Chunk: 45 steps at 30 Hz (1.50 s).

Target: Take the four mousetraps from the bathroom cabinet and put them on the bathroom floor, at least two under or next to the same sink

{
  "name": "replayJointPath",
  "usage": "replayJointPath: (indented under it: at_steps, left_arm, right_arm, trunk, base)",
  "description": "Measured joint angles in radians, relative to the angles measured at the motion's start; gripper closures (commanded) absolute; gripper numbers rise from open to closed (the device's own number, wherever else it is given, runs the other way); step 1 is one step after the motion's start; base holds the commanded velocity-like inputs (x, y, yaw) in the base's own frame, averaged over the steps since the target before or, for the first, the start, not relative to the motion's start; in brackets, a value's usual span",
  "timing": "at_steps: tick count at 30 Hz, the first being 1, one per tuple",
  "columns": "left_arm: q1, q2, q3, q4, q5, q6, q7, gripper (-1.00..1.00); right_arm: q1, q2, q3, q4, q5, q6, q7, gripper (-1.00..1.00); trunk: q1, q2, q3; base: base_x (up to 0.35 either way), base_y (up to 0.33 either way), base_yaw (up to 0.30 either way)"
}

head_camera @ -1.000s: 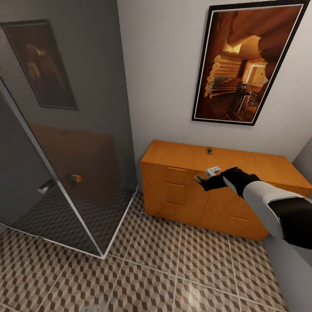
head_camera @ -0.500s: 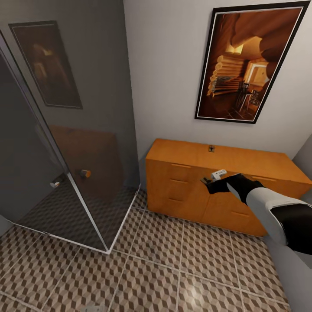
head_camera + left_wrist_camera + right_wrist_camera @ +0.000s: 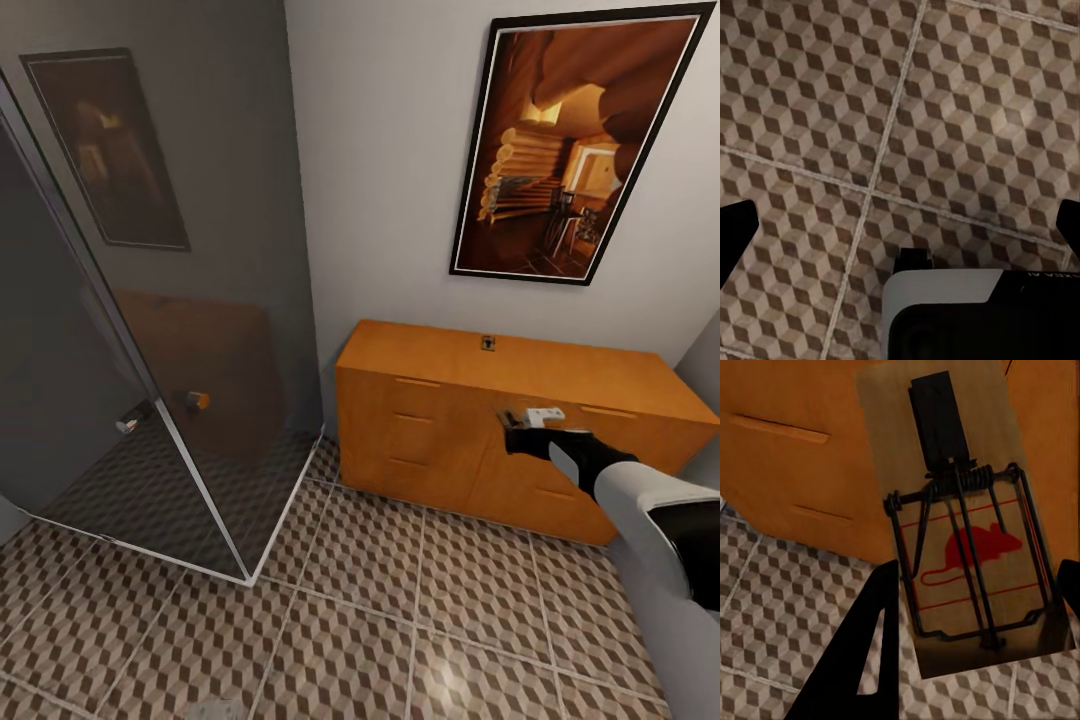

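The right wrist view looks straight onto a mousetrap (image 3: pixel 967 555), a brown wooden board with a dark wire spring and a red mouse print. My right gripper (image 3: pixel 975 607) is shut on it, with one dark finger (image 3: pixel 870 660) beside the board. In the head view that gripper (image 3: pixel 520 428) hovers in front of the orange-brown cabinet (image 3: pixel 430 420), just below its top edge. A small dark object (image 3: pixel 487 343) lies on the cabinet top, too small to identify. My left gripper (image 3: pixel 900 225) is open over the cube-patterned bathroom floor (image 3: pixel 945 112) with nothing between its fingers. The bathroom sink is out of view.
A glass shower enclosure (image 3: pixel 150 380) with the same cube-patterned floor stands left of the cabinet, its corner frame reaching the tiles. A framed picture (image 3: pixel 570 150) hangs above the cabinet. Patterned floor (image 3: pixel 380 620) stretches in front of the cabinet.
My right gripper has slid to the right along the cabinet front with the mousetrap in it. The head view shifted slightly to the left a second ago, then held still.
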Motion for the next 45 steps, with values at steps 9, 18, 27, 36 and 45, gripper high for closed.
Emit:
replayJointPath:
  at_steps: [9,18,27,36,45]
  left_arm:
    - [-0.001,-0.007,0.002,-0.055,-0.002,-0.002,0.003,-1.0]
    - [-0.001,-0.008,0.006,-0.111,-0.001,0.01,0.011,-1.0]
    - [-0.001,-0.009,0.007,-0.213,-0.001,0.077,0.083,-1.0]
    - [-0.001,-0.011,0.007,-0.371,-0.003,0.22,0.085,-1.0]
    - [-0.001,-0.022,0.005,-0.567,-0.002,0.372,0.082,-1.0]
  right_arm:
    - [0.097,-0.026,-0.001,0.0,-0.065,-0.103,-0.007,1.0]
    - [0.307,-0.026,0.001,-0.003,-0.233,-0.293,-0.021,1.0]
    - [0.596,-0.011,0.002,-0.002,-0.351,-0.572,-0.028,1.0]
    - [0.803,0.072,0.008,0.001,-0.404,-0.824,-0.022,1.0]
    - [0.926,0.155,0.004,0.002,-0.407,-0.946,-0.025,1.0]
  trunk:
    - [0.0,0.0,0.0]
    - [0.0,0.0,0.0]
    - [0.0,0.0,0.0]
    - [0.0,0.0,0.0]
    - [0.0,0.0,0.0]
  base:
    - [0.0,0.0,0.0]
    - [0.0,0.0,0.0]
    - [0.0,0.0,0.0]
    - [0.0,0.0,0.0]
    - [0.0,0.0,0.0]
